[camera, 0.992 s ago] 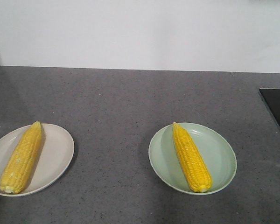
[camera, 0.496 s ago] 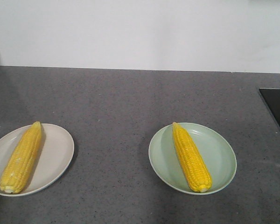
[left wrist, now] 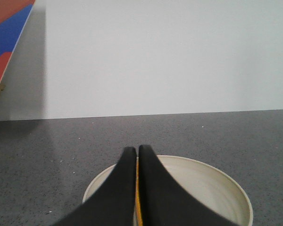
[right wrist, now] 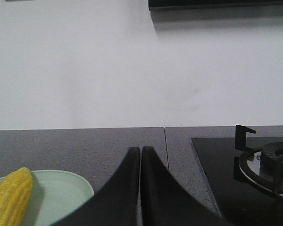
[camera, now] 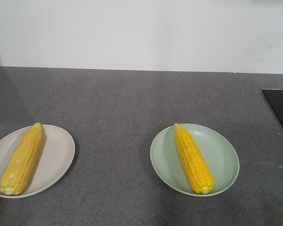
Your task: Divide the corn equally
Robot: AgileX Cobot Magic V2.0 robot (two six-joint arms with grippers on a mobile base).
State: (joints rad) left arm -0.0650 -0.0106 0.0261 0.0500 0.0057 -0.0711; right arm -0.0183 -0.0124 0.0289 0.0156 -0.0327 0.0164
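Two bright yellow husked cobs of corn are lying one to a dish on the speckled dark grey stone counter (camera: 132, 99), a split that already looks even: the left cob (camera: 21, 159) is resting lengthwise in the shallow cream plate (camera: 59, 155), the right cob (camera: 193, 158) in the pale green plate (camera: 224, 160), each pointing its tapered tip toward the white wall (camera: 141, 33). The black left gripper (left wrist: 137, 153) is hanging over the cream plate with its jaws pressed together on nothing, while the black right gripper (right wrist: 140, 153), likewise clenched and empty, is sitting beside the green plate, between it and the black gas hob (right wrist: 254, 174), suggesting both arms are standing clear of a finished job
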